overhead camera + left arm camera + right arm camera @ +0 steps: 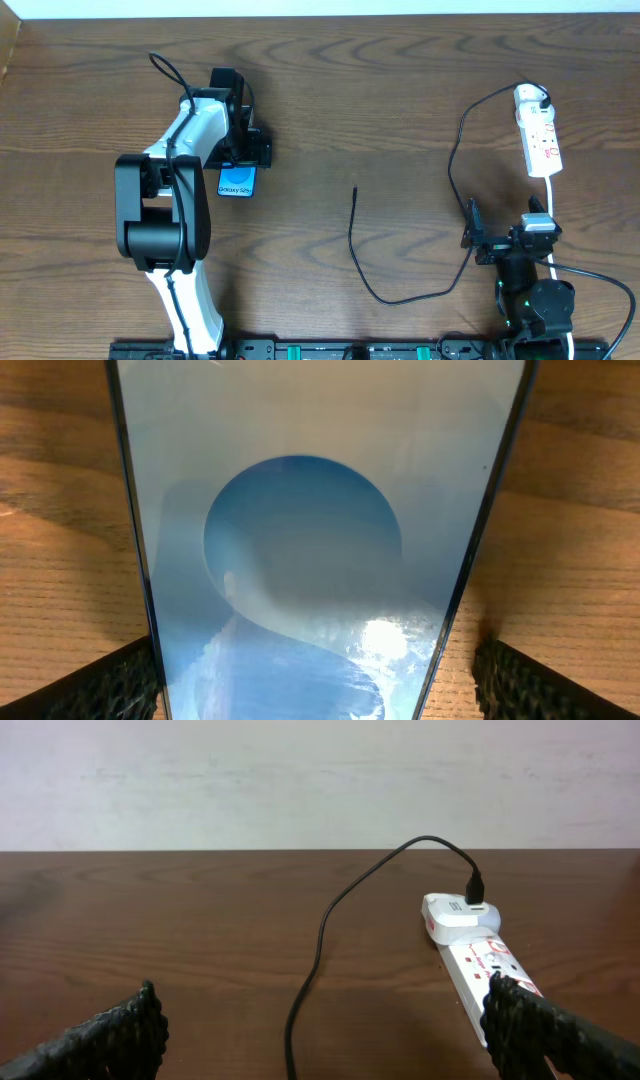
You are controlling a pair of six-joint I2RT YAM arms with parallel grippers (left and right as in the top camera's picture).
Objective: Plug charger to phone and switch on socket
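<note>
The phone (237, 183) lies flat on the table at the left, its "Galaxy S25+" end showing. My left gripper (240, 162) is low over it. In the left wrist view the phone's blue-and-white screen (300, 510) fills the space between the open fingers (320, 685), with a gap on the right side. The charger's black cable (352, 235) runs from a free tip at the table's centre in a loop to the socket (540, 140) at the far right. Its plug (474, 892) sits in a white adapter on the socket (480, 960). My right gripper (505, 228) is open and empty, near the cable (320, 935).
The socket's white cord (551, 195) runs toward the right arm's base. The wooden table (350, 100) ends at a white wall along the far side. The left arm's body (170, 210) covers part of the left side.
</note>
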